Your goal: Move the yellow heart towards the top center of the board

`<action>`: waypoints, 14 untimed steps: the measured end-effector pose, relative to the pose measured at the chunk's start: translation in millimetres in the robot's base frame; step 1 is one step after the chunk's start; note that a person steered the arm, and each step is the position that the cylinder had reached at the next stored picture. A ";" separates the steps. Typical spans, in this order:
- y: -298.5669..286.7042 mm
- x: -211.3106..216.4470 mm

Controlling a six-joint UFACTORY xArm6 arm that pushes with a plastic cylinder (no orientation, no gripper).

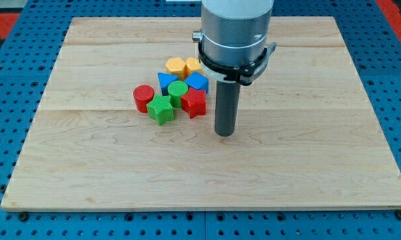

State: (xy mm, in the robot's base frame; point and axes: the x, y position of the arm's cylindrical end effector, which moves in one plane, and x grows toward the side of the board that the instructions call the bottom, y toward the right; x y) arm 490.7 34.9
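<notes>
The yellow heart (194, 65) sits at the upper right of a tight cluster of blocks, partly hidden by the arm's silver body. A yellow hexagon (176, 67) lies just left of it. Below them are a blue triangle (166, 81), a blue block (198, 82), a green cylinder (178, 91), a red cylinder (144, 97), a green star (162, 109) and a red star (194, 103). My tip (225, 133) rests on the board to the right of and below the cluster, a short way from the red star, touching no block.
The wooden board (307, 167) lies on a blue perforated surface (394, 73). The arm's silver body (235, 30) hangs over the board's top centre.
</notes>
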 end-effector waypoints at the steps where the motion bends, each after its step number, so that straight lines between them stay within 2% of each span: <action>1: 15.9 0.0; 6: 28.4 0.0; 8: -19.3 -2.8; 9: -21.0 -11.6; 11: -40.0 -41.8; 12: -45.2 -41.8; 13: -52.1 -82.5; 14: -88.0 -114.5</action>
State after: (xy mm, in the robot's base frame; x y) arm 376.3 -53.1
